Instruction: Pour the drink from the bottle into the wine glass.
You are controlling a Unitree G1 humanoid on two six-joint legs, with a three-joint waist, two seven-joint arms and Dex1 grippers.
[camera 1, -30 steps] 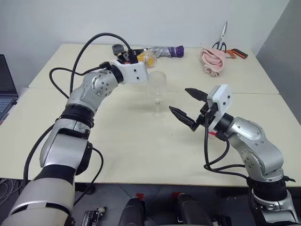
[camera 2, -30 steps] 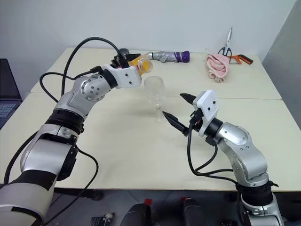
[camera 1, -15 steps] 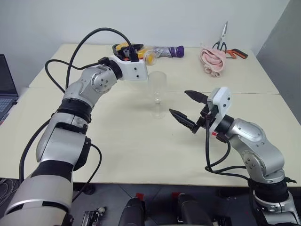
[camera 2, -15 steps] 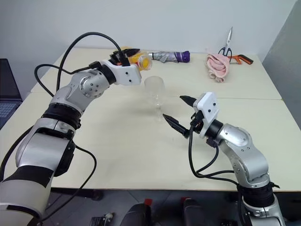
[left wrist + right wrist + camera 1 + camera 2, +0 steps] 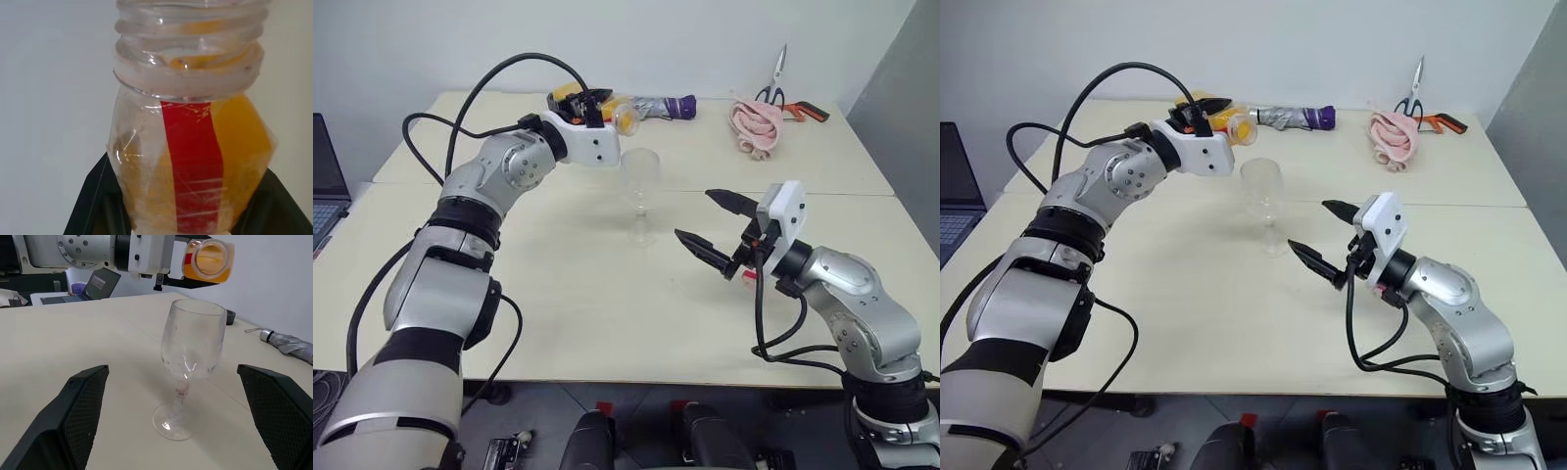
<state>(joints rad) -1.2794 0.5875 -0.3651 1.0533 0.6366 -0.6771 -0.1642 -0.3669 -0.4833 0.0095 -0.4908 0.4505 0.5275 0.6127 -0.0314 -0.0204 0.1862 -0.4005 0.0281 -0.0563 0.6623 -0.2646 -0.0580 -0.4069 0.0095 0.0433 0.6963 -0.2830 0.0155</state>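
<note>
left gripper: fingers clamped on the bottle low on its body – black fingers show on both sides of it in the left wrist view. Bottle lies about level, open mouth toward the robot's right, cap off.
drink: orange, sits in the body and reaches the neck; none in the glass yet by the look of it.
wine glass: upright on the table, apart from both grippers. Bottle mouth sits above the rim and off toward the far-left side, not over the bowl as far as I can tell.
right gripper: fingers wide apart, holding nothing, hovering near the glass on the robot's right, pointed at it.
handling, bottle: light thin plastic, likely flexes if squeezed – a hold on the flat lower body is right and keeps the neck free.
handling, glass: fragile, top-heavy on a narrow stem and small foot, likely tips at a nudge. If it needs steadying, take the stem or lower bowl, gently.
step: I'd say pre-pour – mouth needs to come over the bowl, then tilt slowly.
risk: stream missing the rim, or the bottle neck knocking the glass.
background: folded umbrella, pink cloth, scissors at the far edge, well clear.
</note>
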